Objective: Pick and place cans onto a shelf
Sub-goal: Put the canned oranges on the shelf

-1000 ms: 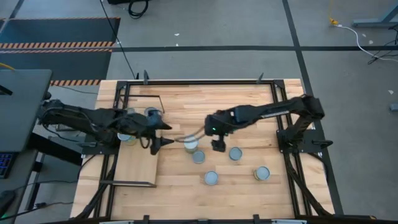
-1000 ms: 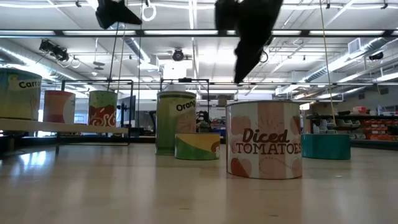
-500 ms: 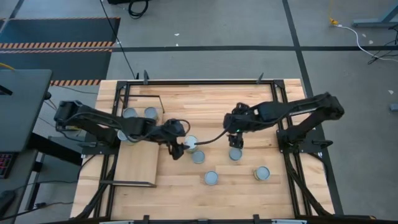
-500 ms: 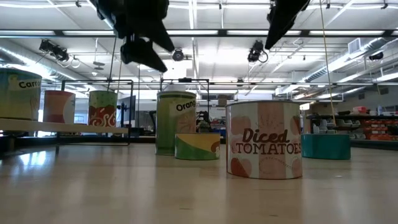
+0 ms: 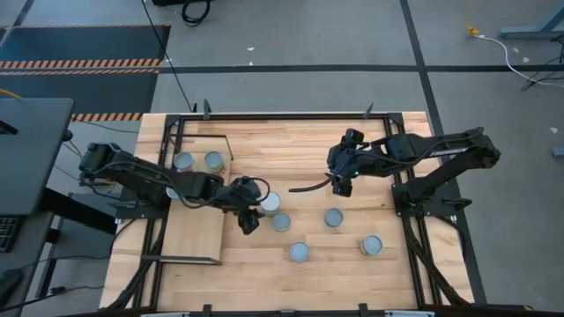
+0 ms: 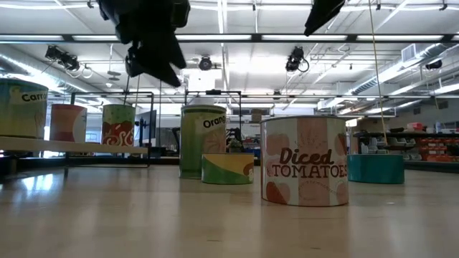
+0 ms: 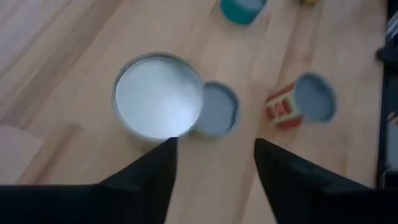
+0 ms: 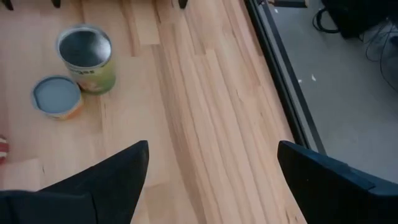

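My left gripper [image 5: 250, 218] is open and empty above the table, just left of a tall can with a pale round top [image 5: 269, 202]; in the left wrist view that can [image 7: 158, 96] lies just ahead of the fingers. A smaller can [image 5: 281, 222] stands against it. Three more cans [image 5: 333, 217] [image 5: 300, 252] [image 5: 371, 245] stand on the tabletop. Three cans [image 5: 183, 161] [image 5: 214, 160] stand on the shelf [image 5: 194, 236] at the left. My right gripper [image 5: 338, 185] is open and empty, high over the table's middle right.
The shelf's thin black frame [image 5: 227, 154] rises beside the left arm. In the low view a "Diced Tomatoes" can [image 6: 305, 161] stands nearest, with a green can [image 6: 203, 140], a low yellow-green can [image 6: 227, 168] and a teal can [image 6: 376, 168] behind. The black table frame [image 5: 401, 189] runs along the right.
My left gripper has gone from over the shelf's edge toward the table's right and near edge, to beside the pale-topped can. My right gripper has drawn away from the cans, up and toward the table's right and far edge. The cans have stayed in place.
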